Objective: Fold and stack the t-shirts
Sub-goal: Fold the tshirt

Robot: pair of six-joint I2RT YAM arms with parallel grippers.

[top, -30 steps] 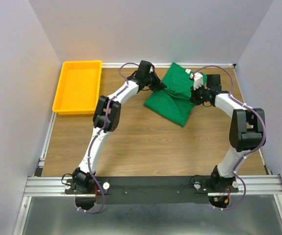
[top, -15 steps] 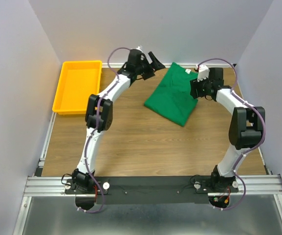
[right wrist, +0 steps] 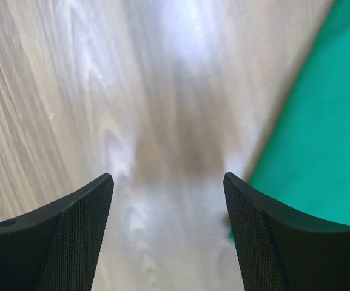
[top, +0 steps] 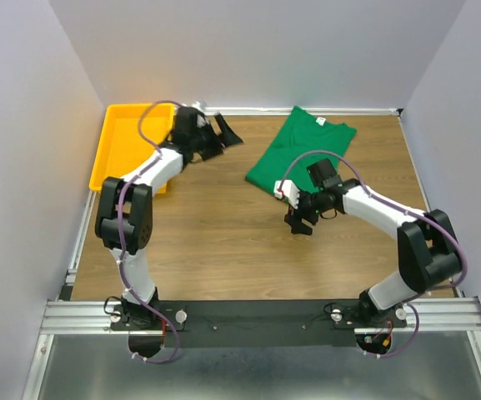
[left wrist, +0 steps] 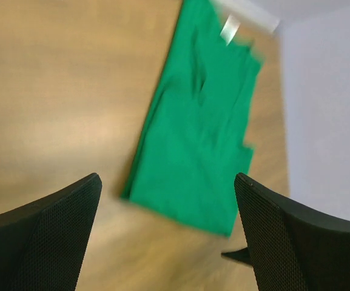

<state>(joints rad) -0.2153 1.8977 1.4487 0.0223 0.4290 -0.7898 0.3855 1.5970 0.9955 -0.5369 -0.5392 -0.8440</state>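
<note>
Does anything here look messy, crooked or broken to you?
Nothing is spilled or damaged. The folded green t-shirt lies diagonally on the table, not square with its edges, well apart from the yellow tray.

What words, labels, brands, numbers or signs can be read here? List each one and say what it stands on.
No text can be read in any view.
The white neck label on the green t-shirt: too small in the top view and blurred in the left wrist view, so nothing on it is legible.
On the yellow tray: no marking shows.
</note>
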